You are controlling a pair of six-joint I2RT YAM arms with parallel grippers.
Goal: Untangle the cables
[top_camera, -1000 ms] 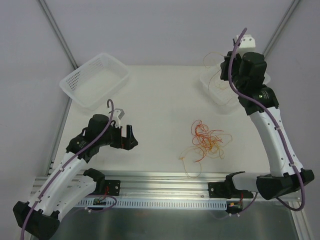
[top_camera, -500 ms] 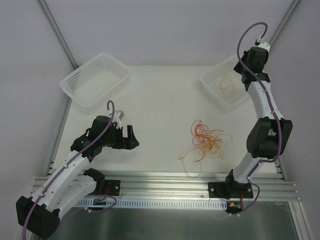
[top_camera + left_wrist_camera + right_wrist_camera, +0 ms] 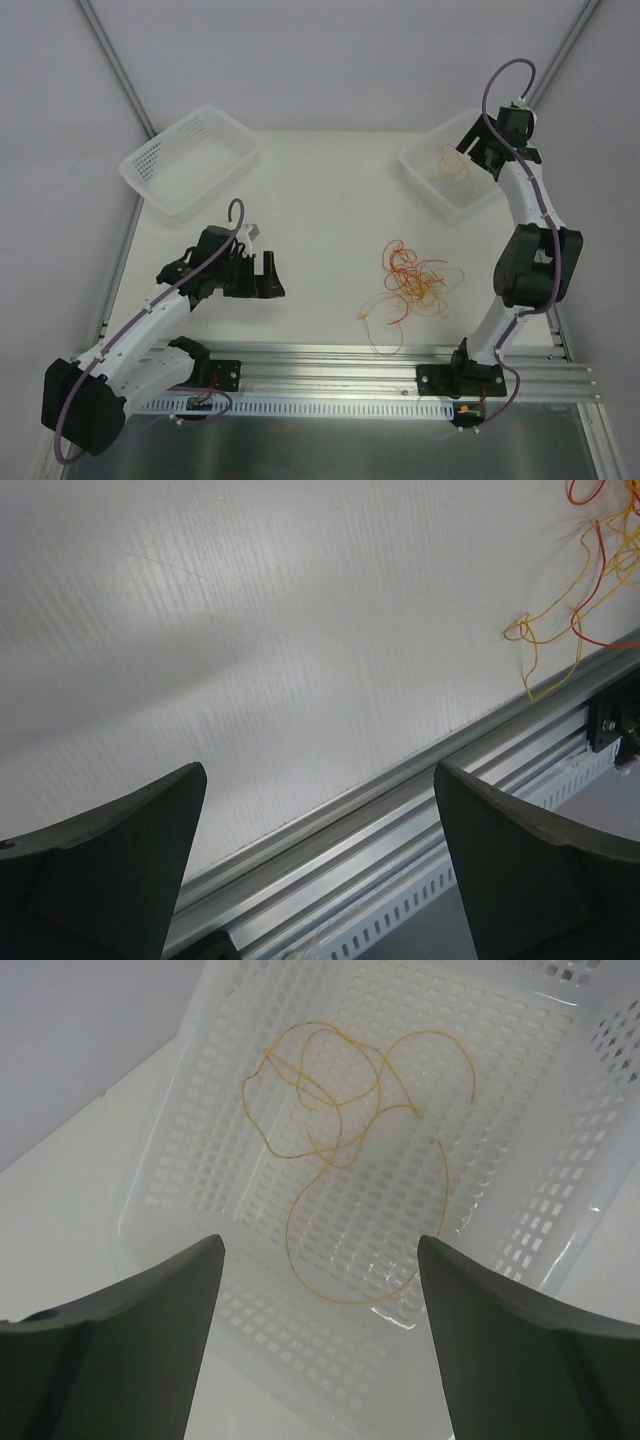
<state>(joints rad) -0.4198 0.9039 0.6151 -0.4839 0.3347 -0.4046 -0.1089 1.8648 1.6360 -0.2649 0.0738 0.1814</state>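
Table (image 3: 320, 200): white work surface filling the middle of the top view. It serves as open sorting ground, with a bin at each far corner.
Left basket (image 3: 195, 165): upper left, with no cable visible in it. It is probably meant for one colour of cable.
Right basket (image 3: 440, 190): upper right, directly under the right arm.
Right gripper (image 3: 320, 1260): hovers over the right basket with its fingers spread wide and nothing between them. It points down into the bin, a pose suited to dropping off a cable.
Left gripper (image 3: 320, 780): fully spread and empty, low over bare table at lower left. It faces bare table with the pile off to its right, likely ready to reach in.
Tangle (image 3: 415, 280): red and orange cables heaped right of centre, near the front rail. It is well apart from both grippers, and only its edge shows at the upper right of the left wrist view. How tightly the cables knot is too fine to tell.
Loose cable (image 3: 330, 1110): a single orange strand coiled on the right basket floor, below and just ahead of the right fingers and not touching them. This one looks sorted, but most of the job remains.
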